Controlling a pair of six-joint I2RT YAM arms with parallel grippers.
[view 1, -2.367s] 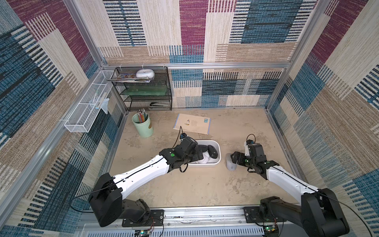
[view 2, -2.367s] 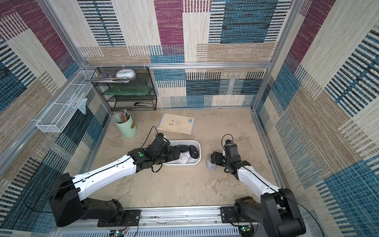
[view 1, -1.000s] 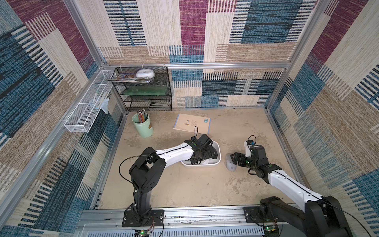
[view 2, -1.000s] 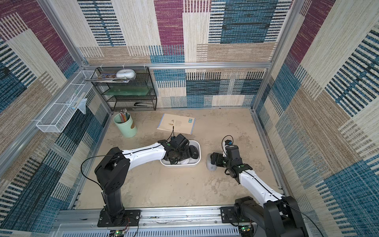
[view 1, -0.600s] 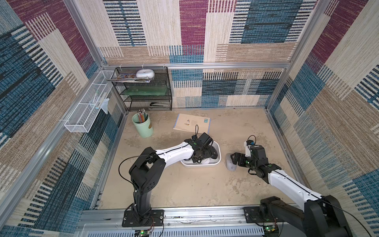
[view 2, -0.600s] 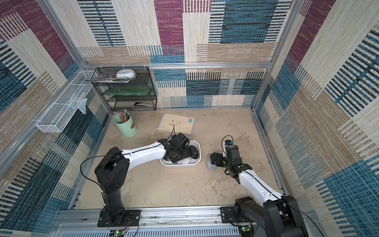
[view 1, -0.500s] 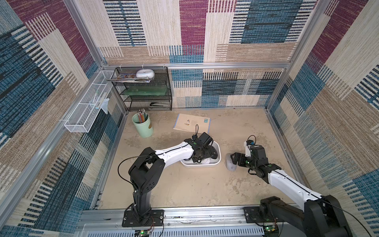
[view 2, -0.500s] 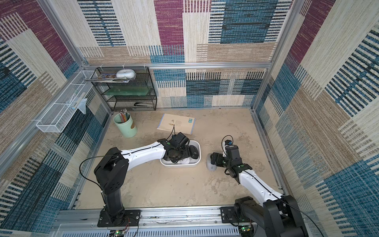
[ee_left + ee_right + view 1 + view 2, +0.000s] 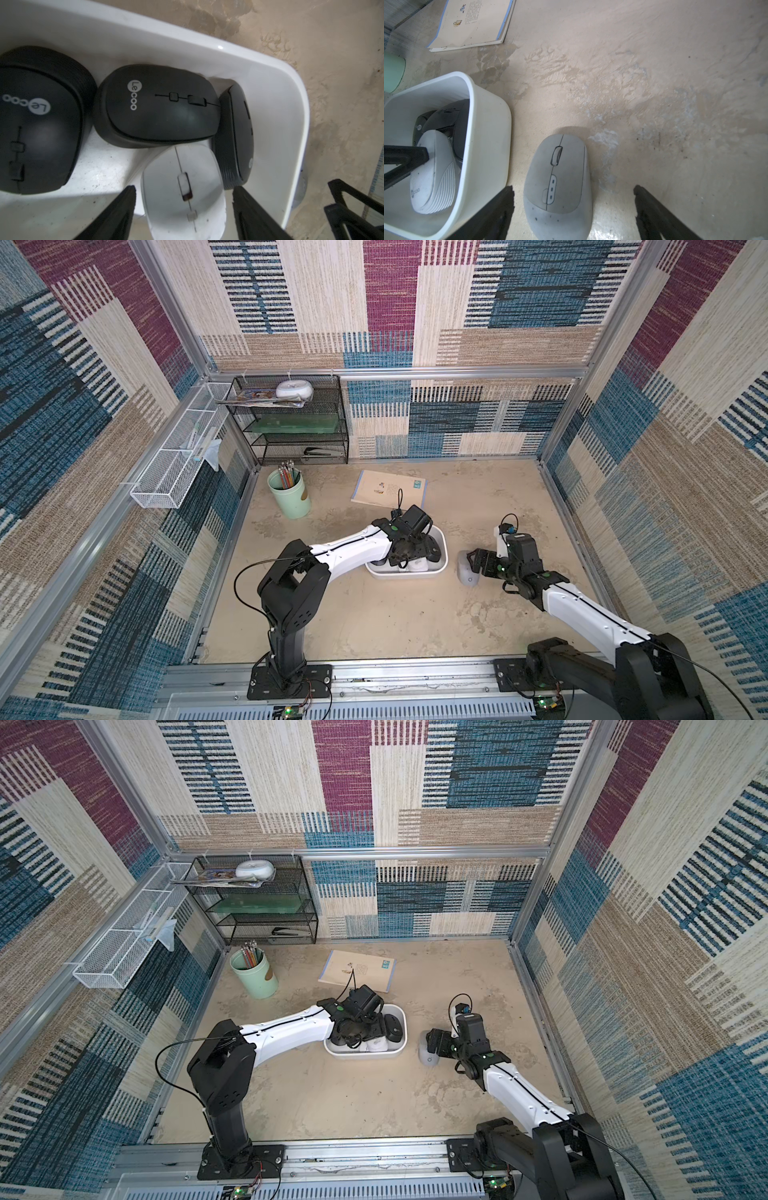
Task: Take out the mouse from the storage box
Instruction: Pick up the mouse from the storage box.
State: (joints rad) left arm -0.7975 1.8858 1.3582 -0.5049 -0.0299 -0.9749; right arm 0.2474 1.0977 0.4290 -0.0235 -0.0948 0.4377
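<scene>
Storage box [image 9: 415,573]: shallow white tub with rounded corners, upright near the centre of the frame in both top views. It holds three black mice [image 9: 158,108], one on edge against the end wall, and a white mouse [image 9: 182,187]. A grey mouse [image 9: 467,570] lies outside, just right of the box.

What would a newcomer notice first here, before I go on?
The left gripper, jaws open, straddles a white mouse in the storage box, beside three black mice. Just outside the box, a grey mouse lies on the table by the open right gripper.
</scene>
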